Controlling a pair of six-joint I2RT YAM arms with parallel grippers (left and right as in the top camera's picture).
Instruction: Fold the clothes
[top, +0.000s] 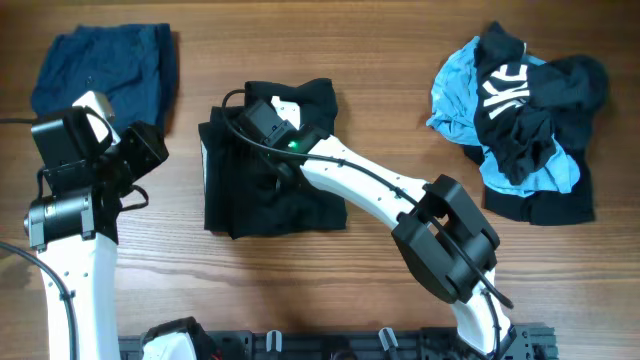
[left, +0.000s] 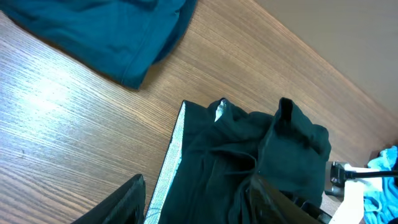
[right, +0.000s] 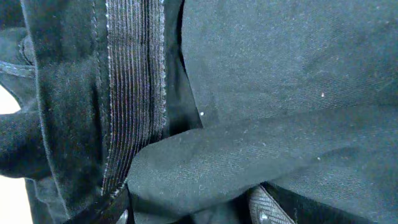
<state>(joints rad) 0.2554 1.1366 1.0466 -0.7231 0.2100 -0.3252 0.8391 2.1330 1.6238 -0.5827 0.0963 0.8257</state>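
A black garment lies bunched in the middle of the table, with a pale striped band along its left edge. My right gripper presses down on its upper part. In the right wrist view its fingers are spread, with a thick fold of the black cloth lying between them. My left gripper is open and empty. It hovers just left of the garment, and its jaws straddle the striped edge in the left wrist view.
A folded dark blue garment lies at the back left and also shows in the left wrist view. A heap of light blue and black clothes lies at the back right. The right arm crosses above the table's middle.
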